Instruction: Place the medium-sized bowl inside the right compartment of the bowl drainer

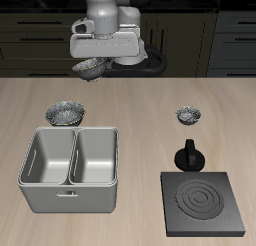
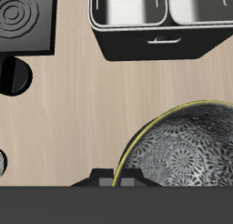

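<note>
My gripper (image 1: 91,62) hangs high above the table's back part, shut on the rim of the medium-sized bowl (image 1: 88,69). In the wrist view this bowl (image 2: 179,153) fills the space right by my fingers, showing its speckled grey inside and a thin yellowish rim. The bowl drainer (image 1: 28,182) stands near the table's front edge, a light grey tub with two deep wells, both empty. In the wrist view the drainer (image 2: 155,47) lies well away from the held bowl.
The wider speckled bowl (image 1: 66,112) rests just behind the drainer. The smallest bowl (image 1: 188,115) sits across the table, with a black stove knob (image 1: 189,156) and a black stove plate (image 1: 203,202) in front of it.
</note>
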